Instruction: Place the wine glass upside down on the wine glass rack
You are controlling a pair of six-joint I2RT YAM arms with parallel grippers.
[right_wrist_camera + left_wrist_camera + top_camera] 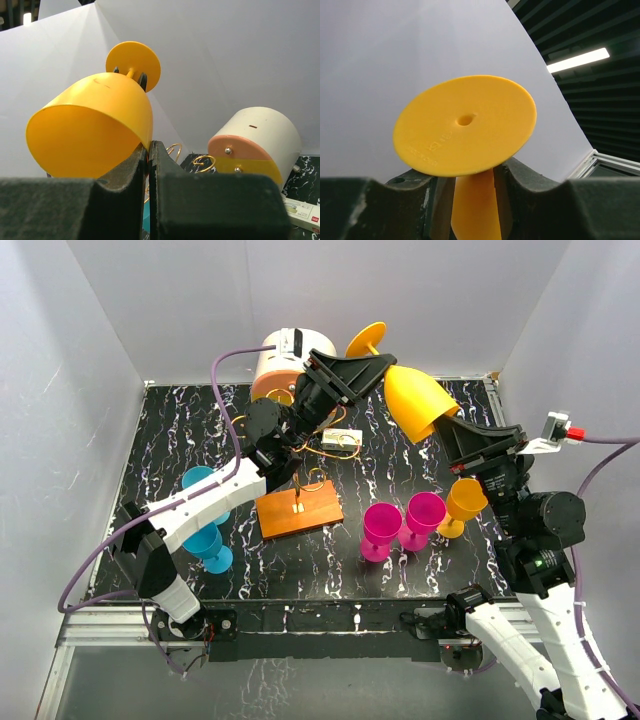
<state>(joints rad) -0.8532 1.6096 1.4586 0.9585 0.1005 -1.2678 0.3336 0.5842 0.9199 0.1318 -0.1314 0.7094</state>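
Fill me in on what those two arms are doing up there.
Both arms have a yellow wine glass in the air between them, over the back of the table. The right gripper is pinched shut on the bowl's rim. The left gripper has its fingers either side of the stem, close to the bowl; whether it grips yet is unclear. The glass is tilted and not yet on the wine glass rack below.

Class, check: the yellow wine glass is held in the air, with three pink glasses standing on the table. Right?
No: two pink glasses stand on the table, as the top external view shows. The yellow wine glass is held aloft.
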